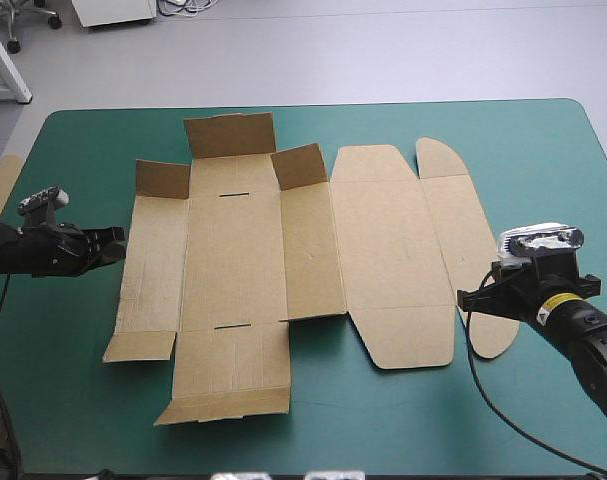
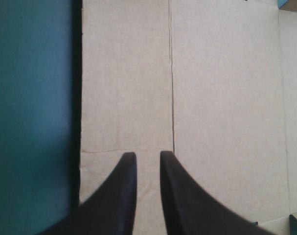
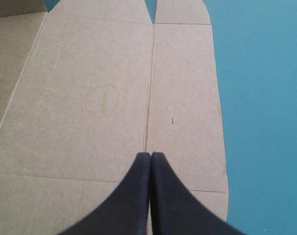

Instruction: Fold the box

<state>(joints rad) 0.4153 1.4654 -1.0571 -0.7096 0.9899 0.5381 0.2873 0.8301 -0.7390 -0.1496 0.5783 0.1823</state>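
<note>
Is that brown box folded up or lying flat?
Mostly flat: the box lies spread on the teal-green cover; only a few far flaps tilt up.

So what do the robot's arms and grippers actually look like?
The left arm and the right arm are both black, built from chunky jointed housings. The right arm has a small yellow label near its wrist. The left gripper and the right gripper each have two broad, plain black fingers shaped like curved fins, wide at the base and tapering to a narrow tip.

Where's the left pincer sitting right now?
In the high view the left pincer is on the left, at the flat box's left edge, about midway along it; its wrist view shows the tips over that outer panel.
</note>
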